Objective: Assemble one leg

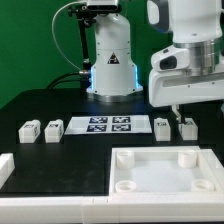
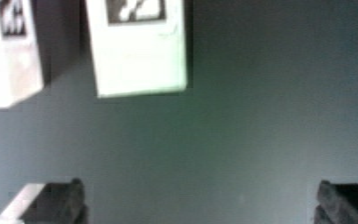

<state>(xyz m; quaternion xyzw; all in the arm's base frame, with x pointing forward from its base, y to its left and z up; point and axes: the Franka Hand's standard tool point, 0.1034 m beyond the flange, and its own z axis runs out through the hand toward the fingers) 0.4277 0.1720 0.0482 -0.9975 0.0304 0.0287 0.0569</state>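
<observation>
Exterior view: tool [image 1: 180, 110] hanging at the exterior view's right, above one leg [image 1: 187, 127] and a neighbour leg [image 1: 162, 126]. Marker board [image 1: 105, 125] mid-frame on the dark bench [image 1: 40, 100]. Two more legs [image 1: 28, 128] at the exterior view's left. Tray-like part [image 1: 160, 170] in the lower right of the frame.

Wrist view: fingertips [image 2: 51, 200] spread wide apart, clamping nothing, only bare bench between them. Two tagged white legs farther off, one cut by the frame edge.

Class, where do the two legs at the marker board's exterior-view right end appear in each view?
Exterior view: inner leg and outer leg, below the gripper.
Wrist view: likely the two tagged blocks ahead of the open fingertips.
Shared landmark: the gripper.
</observation>
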